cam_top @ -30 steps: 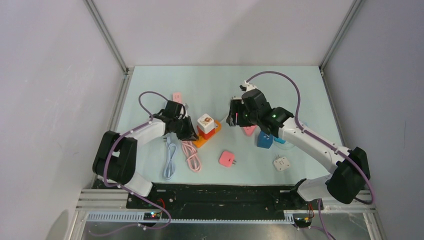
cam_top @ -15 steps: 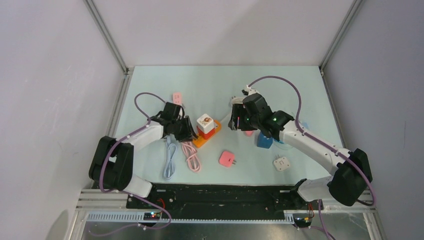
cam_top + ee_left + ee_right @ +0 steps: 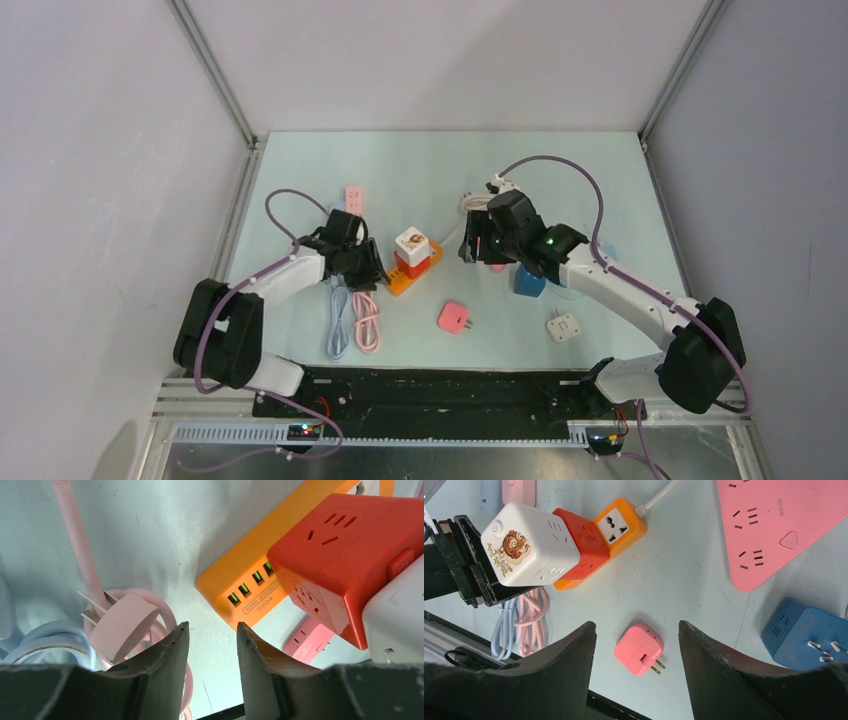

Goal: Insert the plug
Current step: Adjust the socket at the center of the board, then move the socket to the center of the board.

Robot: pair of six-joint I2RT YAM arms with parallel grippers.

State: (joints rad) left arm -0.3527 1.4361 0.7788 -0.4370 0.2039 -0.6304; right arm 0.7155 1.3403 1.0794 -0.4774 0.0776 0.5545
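The pink cable's round plug [image 3: 122, 625] lies on the table with its prongs pointing left, just left of my left gripper [image 3: 210, 625]. That gripper is open and empty, beside the orange power strip [image 3: 250, 580] that carries a red cube socket [image 3: 345, 555] and a white cube [image 3: 411, 243]. In the top view the left gripper [image 3: 365, 265] sits at the strip's left end. My right gripper [image 3: 638, 625] is open and empty, held above a pink adapter plug [image 3: 639, 649] with two prongs. In the top view it [image 3: 478, 245] hovers right of the strip.
A pink triangular power strip [image 3: 774, 525] and a blue cube socket [image 3: 804, 632] lie under and beside the right arm. A white adapter [image 3: 565, 327] lies at the near right. Coiled blue cable [image 3: 340, 320] and pink cable [image 3: 367, 320] lie near left. A small pink strip [image 3: 353, 196] lies behind.
The left gripper has drawn slightly back toward the near left and the pink cable coil has shifted left and bunched up. The right gripper has moved a little nearer.
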